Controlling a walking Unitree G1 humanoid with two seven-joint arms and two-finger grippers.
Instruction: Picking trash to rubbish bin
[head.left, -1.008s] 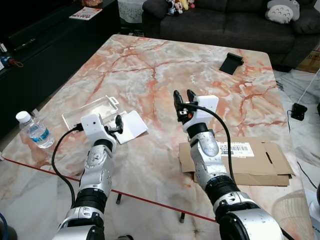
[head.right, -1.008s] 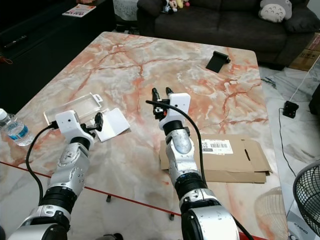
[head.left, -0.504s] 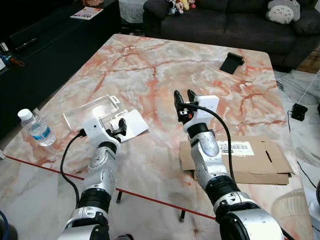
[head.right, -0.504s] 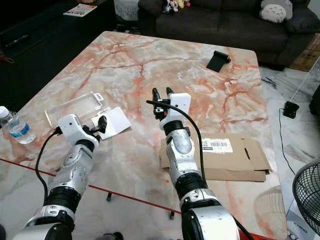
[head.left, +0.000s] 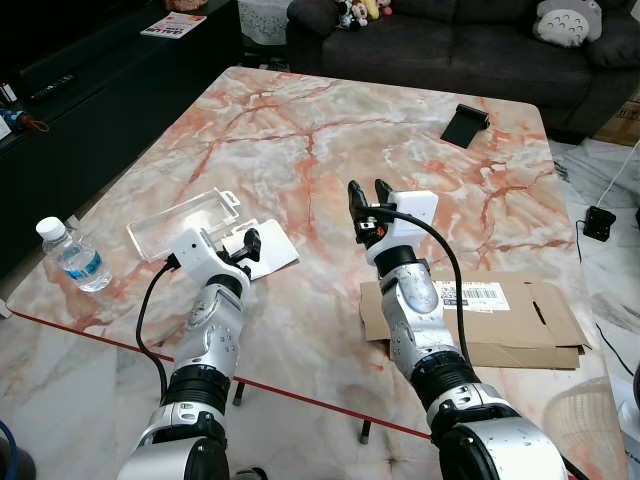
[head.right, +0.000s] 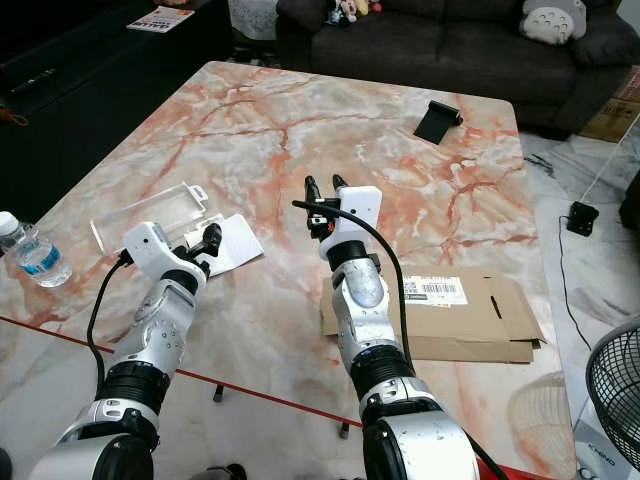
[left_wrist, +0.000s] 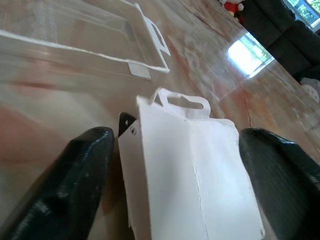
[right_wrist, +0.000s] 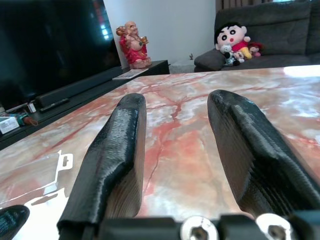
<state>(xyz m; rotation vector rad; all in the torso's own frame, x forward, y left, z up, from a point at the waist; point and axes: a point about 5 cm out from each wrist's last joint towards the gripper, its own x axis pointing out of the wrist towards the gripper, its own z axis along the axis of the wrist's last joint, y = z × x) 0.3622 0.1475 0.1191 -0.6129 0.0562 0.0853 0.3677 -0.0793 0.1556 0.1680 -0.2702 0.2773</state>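
Closing in on the folded white card packaging backing (left_wrist: 185, 170), the left gripper (head.left: 243, 245) hangs low over the marble table's (head.left: 330, 150) near-left part, fingers spread wide with the card lying between them in the left wrist view. The card lies folded on the stone with a side panel standing up, hang-tab end toward the clear plastic blister tray (head.left: 185, 222), which sits just beside it toward the left edge.

To do this well, judging from the frames: a folded card with a raised side gives the fingers something to bite. Best to bring one fingertip down at a card edge and pinch across a narrow side, or slide the card toward the near edge first to get under it. Keep clear of the tray so the two pieces are not dragged together.

The right gripper (head.left: 368, 194) is raised over the table's middle, fingers parted and holding nothing.

Surface: pink-and-white veined marble, glossy, with window glare. A small clear water bottle with a white cap (head.left: 70, 255) stands at the near-left corner. A flattened brown cardboard box with a barcode label (head.left: 480, 315) lies along the near-right edge. A small black object (head.left: 463, 125) sits toward the far-right corner.

Room: dark grey sofa (head.left: 450, 40) with soft toys beyond the far edge; low black TV cabinet (head.left: 90, 80) to the left. No rubbish bin can be made out.
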